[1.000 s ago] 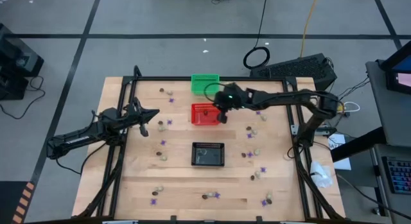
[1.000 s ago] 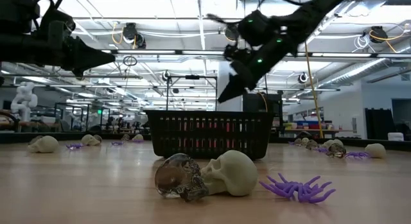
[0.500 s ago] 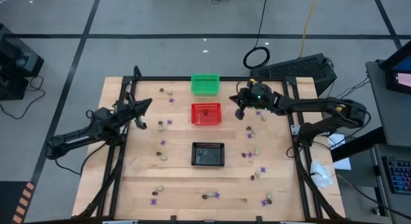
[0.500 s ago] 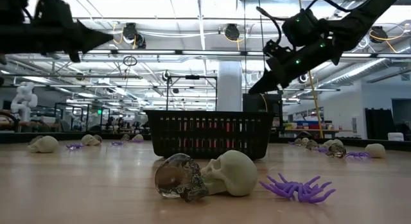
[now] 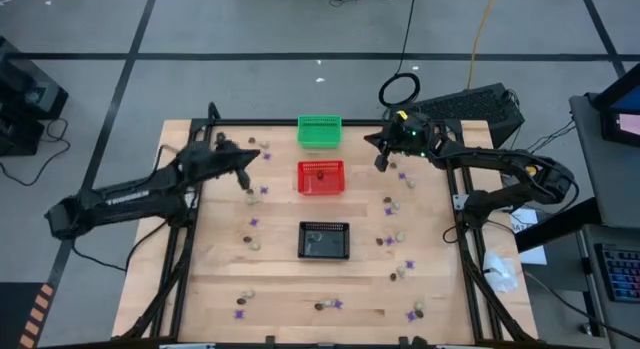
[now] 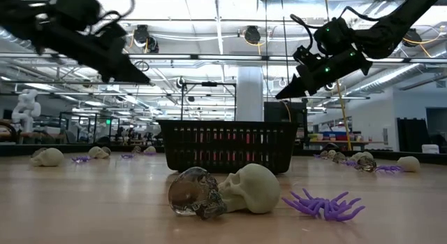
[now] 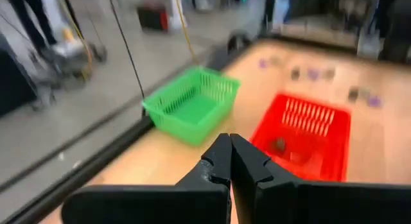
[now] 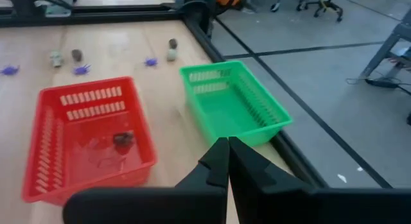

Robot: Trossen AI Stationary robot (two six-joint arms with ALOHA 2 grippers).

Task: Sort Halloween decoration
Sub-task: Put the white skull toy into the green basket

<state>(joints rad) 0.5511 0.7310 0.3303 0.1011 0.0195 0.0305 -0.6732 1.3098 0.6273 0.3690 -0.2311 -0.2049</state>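
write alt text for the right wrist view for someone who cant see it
The right end effector, shut and holding nothing, hangs above a wooden table near two rectangular mesh baskets. The green plastic basket looks empty, while the red plastic basket holds one small dark trinket. Tiny purple and pale trinkets lie scattered on the table beyond.

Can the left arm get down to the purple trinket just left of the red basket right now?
Probably yes. The left gripper, shut and empty, hangs above the table close to that purple trinket, and other small trinkets lie beside it; the red basket sits off to one side.
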